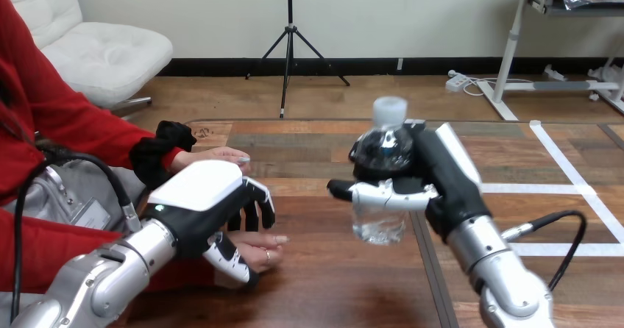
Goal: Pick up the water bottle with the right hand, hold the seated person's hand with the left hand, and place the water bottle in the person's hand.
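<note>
Currently the right robot hand (441, 184) has its fingers and thumb wrapped round the water bottle (379, 226), carrying it upright and clear of the bench (338, 291), apart to the right of the person's nearer hand (268, 248). The left robot hand (195, 203) is curled over that hand, thumb on the near side and fingers on the far side. To hand over well, I judge the left should steady that hand palm up before the bottle travels left and low, kept upright, the right fingers loosening only once it rests in the palm.
</note>
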You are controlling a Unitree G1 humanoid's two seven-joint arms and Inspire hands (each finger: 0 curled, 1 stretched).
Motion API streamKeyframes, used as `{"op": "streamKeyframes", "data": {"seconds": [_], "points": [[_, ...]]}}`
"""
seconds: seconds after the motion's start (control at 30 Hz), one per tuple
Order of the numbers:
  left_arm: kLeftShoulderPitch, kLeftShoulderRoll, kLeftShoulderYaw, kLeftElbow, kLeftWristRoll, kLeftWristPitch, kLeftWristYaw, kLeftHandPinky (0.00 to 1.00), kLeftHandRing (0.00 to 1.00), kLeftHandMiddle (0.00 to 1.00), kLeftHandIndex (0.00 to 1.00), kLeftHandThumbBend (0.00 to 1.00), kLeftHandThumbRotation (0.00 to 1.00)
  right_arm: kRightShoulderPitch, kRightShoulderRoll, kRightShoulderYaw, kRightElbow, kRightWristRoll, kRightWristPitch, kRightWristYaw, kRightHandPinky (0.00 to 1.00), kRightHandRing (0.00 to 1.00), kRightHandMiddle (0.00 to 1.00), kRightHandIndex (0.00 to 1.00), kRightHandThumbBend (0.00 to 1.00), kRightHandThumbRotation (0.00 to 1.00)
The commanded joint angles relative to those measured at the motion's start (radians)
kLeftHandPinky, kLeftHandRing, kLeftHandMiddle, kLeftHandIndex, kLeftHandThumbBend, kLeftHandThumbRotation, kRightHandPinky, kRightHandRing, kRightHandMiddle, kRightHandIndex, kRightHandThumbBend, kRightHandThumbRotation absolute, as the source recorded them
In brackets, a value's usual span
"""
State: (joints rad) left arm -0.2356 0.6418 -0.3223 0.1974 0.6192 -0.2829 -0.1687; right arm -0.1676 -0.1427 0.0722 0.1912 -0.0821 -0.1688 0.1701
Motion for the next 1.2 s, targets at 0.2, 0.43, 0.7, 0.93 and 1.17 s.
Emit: {"op": "streamKeyframes", "data": {"seconds": [0.2, 0.43, 0.7, 0.93, 1.17], "points": [[-0.019, -0.014, 0.059, -0.075, -0.031, 0.007, 0.003, 0.45, 0.47, 0.52, 0.55, 0.96, 0.0, -0.121, 0.045, 0.012, 0.099, -0.012, -0.114, -0.033, 0.27, 0.32, 0.37, 0.39, 0.88, 0.0], [-0.013, -0.016, 0.066, -0.09, -0.045, 0.001, 0.004, 0.46, 0.49, 0.53, 0.55, 0.95, 0.0, -0.131, 0.062, 0.021, 0.146, -0.022, -0.139, -0.039, 0.28, 0.33, 0.38, 0.4, 0.87, 0.0], [-0.005, -0.013, 0.072, -0.093, -0.051, -0.012, 0.015, 0.47, 0.5, 0.54, 0.55, 0.95, 0.0, -0.134, 0.071, 0.027, 0.169, -0.027, -0.149, -0.04, 0.28, 0.33, 0.38, 0.4, 0.87, 0.0], [0.004, 0.003, 0.08, -0.077, -0.049, -0.034, 0.026, 0.47, 0.49, 0.53, 0.55, 0.96, 0.0, -0.134, 0.072, 0.025, 0.192, -0.027, -0.182, -0.035, 0.28, 0.33, 0.38, 0.4, 0.87, 0.0], [0.014, 0.02, 0.092, -0.078, -0.028, -0.018, 0.013, 0.44, 0.48, 0.53, 0.56, 0.98, 0.0, -0.124, 0.066, 0.022, 0.181, -0.027, -0.185, -0.033, 0.27, 0.32, 0.37, 0.4, 0.87, 0.0]]}}
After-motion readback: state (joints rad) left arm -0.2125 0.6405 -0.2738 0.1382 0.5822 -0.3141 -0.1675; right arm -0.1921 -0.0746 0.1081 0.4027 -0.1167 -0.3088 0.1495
